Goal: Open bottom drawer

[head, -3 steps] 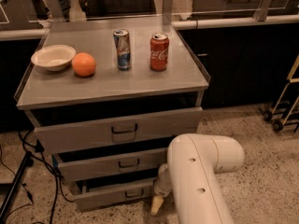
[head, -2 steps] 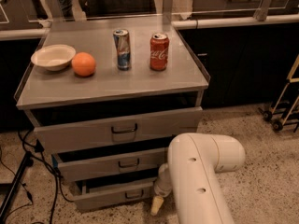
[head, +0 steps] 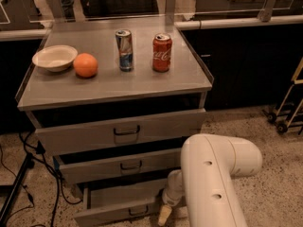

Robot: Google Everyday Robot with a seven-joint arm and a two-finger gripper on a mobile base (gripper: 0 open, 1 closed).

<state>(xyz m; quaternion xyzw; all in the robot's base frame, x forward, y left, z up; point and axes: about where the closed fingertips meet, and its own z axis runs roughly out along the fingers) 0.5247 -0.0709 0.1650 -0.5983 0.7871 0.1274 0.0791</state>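
- While the bottom drawer point(head: 106, 216) juts further out than the two above it, with its inner floor exposed, we judge the task largely done; what remains, at most, is more travel.
- We find this drawer lowest in the cabinet, just above the floor point(head: 279, 183), with a shallow grey sheet-metal front and a small dark loop handle point(head: 138, 211).
- We note the gripper point(head: 164, 215) low at the right end of that front, beside the handle and not on it; we cannot tell how far open it is or whether it holds anything.
- The arm point(head: 213, 178) is a smooth, rounded cream casing.
- The middle drawer point(head: 118, 166) and the tall-fronted top drawer point(head: 118, 131) are the same matte grey metal, each jutting a little.
- The flat metal cabinet top point(head: 118, 86) carries a pale bowl point(head: 54, 57), an orange point(head: 85, 65), a blue can point(head: 124, 50) and a red can point(head: 162, 53).
- The floor is speckled stone.
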